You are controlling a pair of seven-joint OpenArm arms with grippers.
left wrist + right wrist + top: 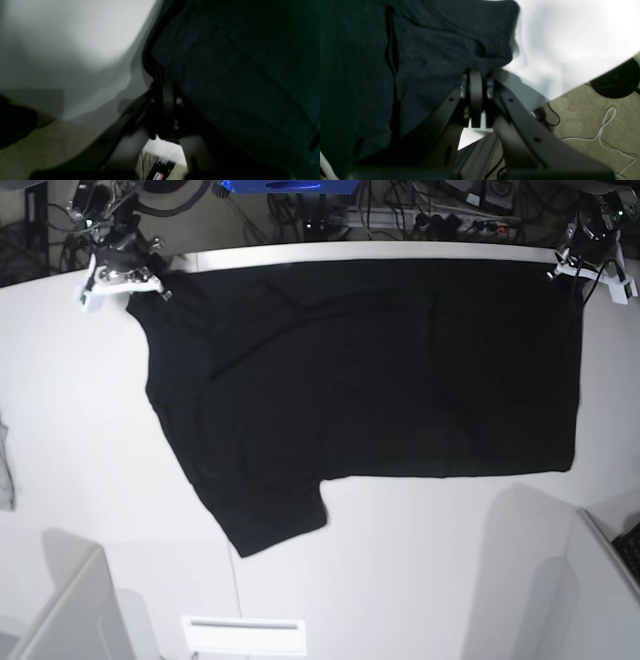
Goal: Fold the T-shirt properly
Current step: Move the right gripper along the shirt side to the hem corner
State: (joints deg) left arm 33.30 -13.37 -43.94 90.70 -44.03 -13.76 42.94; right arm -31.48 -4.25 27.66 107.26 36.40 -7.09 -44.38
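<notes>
1. T-shirt [380, 370] lies folded in half on the white bench [420, 570], plain black face up, long axis across the base view. Its top edge runs along the bench's far rim.
2. Right gripper [140, 280] at the far corner on the base view's left; right wrist view shows its jaws pressed together on a bunched corner of the cloth. Left gripper [578, 268] at the opposite far corner; jaws pressed together, pinching the hem edge, as the left wrist view shows.
3. Step judged: both far corners held, cloth stretched between them, likely the end of straightening it. The shirt is already folded in half lengthwise.
4. Next move calls for letting go of both corners at the far rim, so the crease stays straight.
5. One sleeve [265, 520] juts toward the near side; it may need tucking.
6. Edges: both grippers sit right at the far rim, cables beyond. Wide bare bench lies nearer the camera. Small grey scrap [5, 470] at the left border, well apart.
</notes>
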